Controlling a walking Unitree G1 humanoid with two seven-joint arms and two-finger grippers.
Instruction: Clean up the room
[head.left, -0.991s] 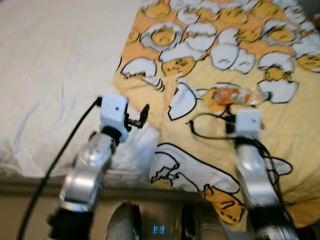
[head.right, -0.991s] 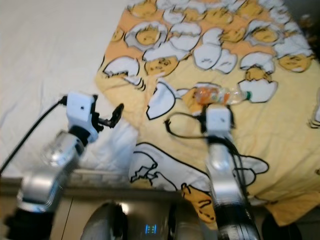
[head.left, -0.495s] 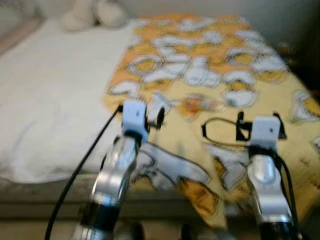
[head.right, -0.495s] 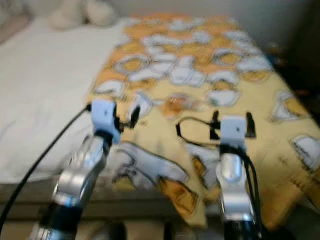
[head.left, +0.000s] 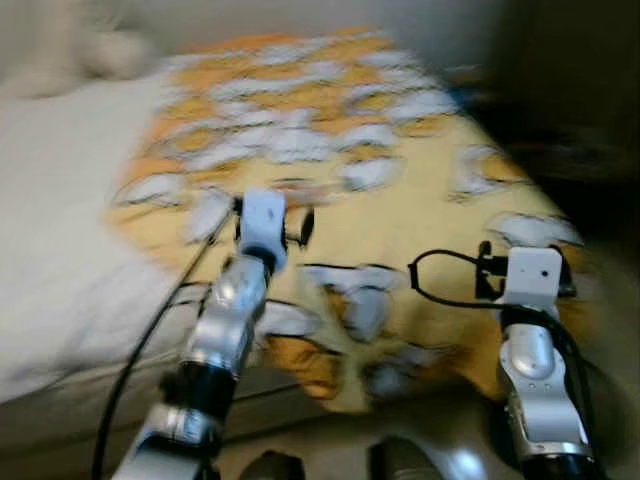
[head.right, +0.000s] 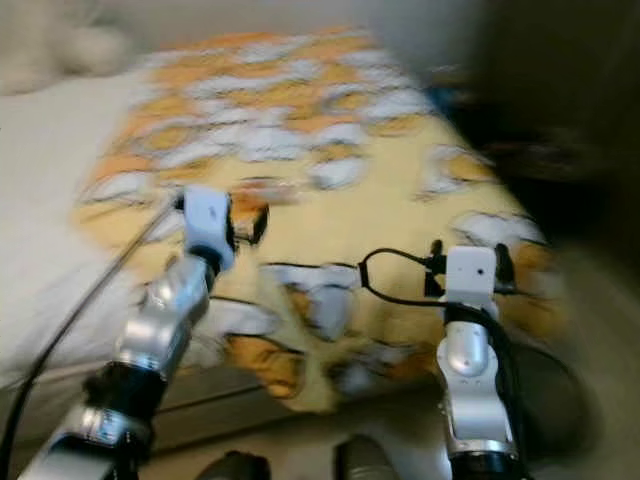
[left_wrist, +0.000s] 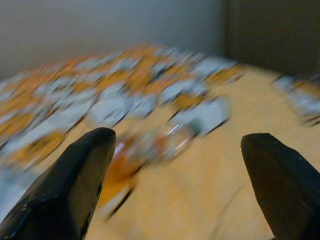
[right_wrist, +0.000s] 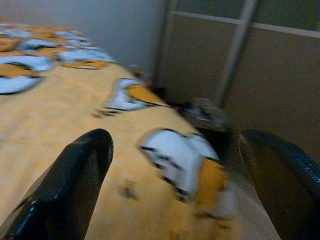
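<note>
Everything is blurred by motion. A clear bottle with an orange label (left_wrist: 150, 147) lies on the yellow egg-patterned blanket (head.left: 400, 215), just beyond my left gripper (head.left: 297, 226). The left wrist view has the bottle between the two wide-apart black fingertips (left_wrist: 75, 175), so that gripper is open and holds nothing. My right gripper (head.left: 524, 268) hovers over the blanket's near right corner, open and holding nothing, with its fingers (right_wrist: 75, 180) spread wide in the right wrist view.
White bedsheet (head.left: 60, 230) covers the left of the bed, with a pale blurred shape (head.left: 70, 55) at its far end. Right of the bed is a dark gap, a panelled wall (right_wrist: 260, 75) and a dark object (right_wrist: 206, 114) on the floor.
The whole picture has swung: the head camera lifted, then turned right, so the bed slid left and the dark room side came in. Both arms stay raised with fingers apart.
</note>
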